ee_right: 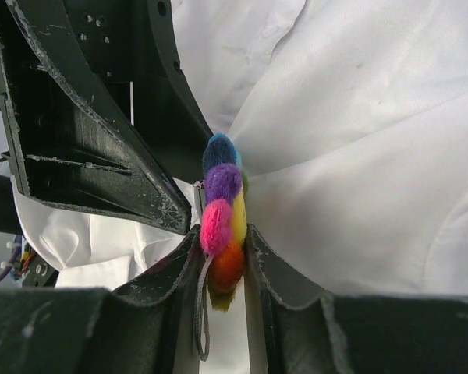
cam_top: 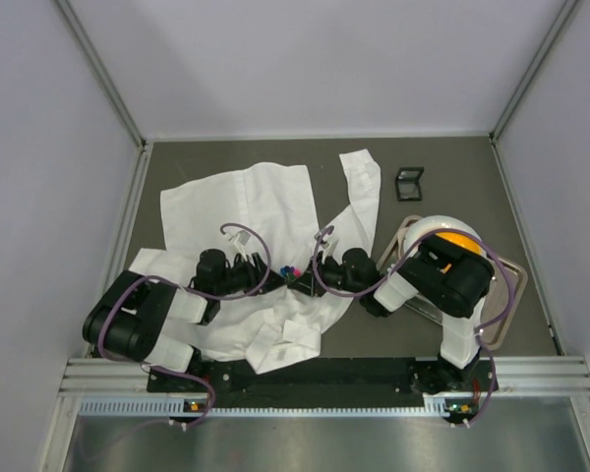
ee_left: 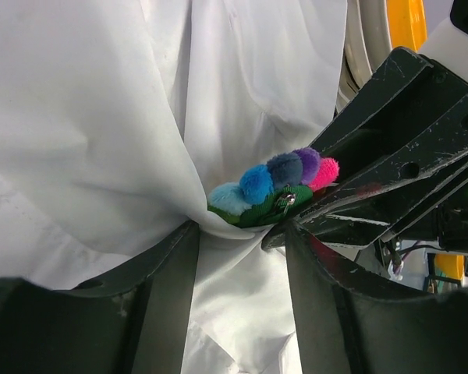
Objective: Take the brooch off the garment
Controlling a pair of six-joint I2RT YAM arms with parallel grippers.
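If the right gripper [ee_right: 222,234] pulls back before the pin is unclasped, the shirt [ee_right: 374,156] will likely be dragged along or tear at the pinhole. That gripper is clamped on the brooch [ee_right: 225,226] edge-on, with the fluffy petals squeezed between its fingers, so it could also slip off the soft pile.

Just beside it, the left gripper [ee_left: 238,234] straddles a bunched fold under the brooch. Cloth fills its gap, but I cannot tell whether it truly bites. A loose hold there would let the fabric lift with the pin.

The left arm [cam_top: 138,315] and right arm [cam_top: 452,280] reach inward from their bases, forearms low over the shirt. Their fingertips meet nose to nose at the brooch near the shirt's middle. The right elbow is raised over a tray [cam_top: 516,270].
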